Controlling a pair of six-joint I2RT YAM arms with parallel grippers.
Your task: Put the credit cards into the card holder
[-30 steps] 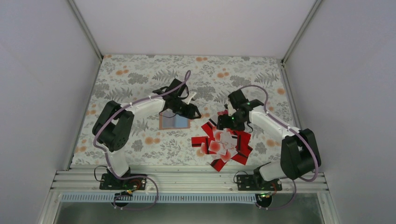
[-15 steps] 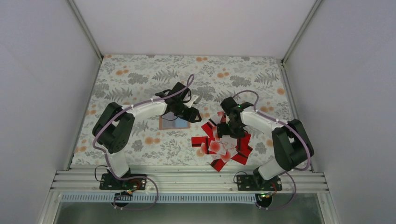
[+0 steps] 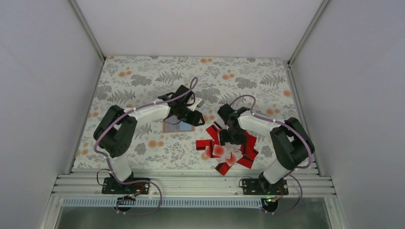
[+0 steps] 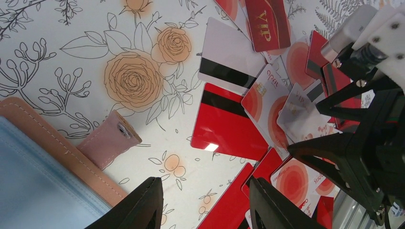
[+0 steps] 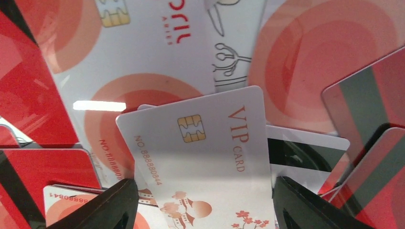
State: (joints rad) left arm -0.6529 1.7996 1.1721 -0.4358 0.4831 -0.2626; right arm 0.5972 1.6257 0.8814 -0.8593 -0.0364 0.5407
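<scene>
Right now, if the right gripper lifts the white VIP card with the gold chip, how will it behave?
The white VIP card with a gold chip looks thin and flat, so probably light and fairly stiff. It rests on glossy overlapping red-and-white cards, so a push would likely slide it. Squeezed edgewise, it might bow slightly.

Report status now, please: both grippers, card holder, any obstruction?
Left gripper open, empty, beside card holder. Right gripper straddles white VIP card on credit cards pile, grip unconfirmed. Holder lies open; no obstruction seen.
</scene>
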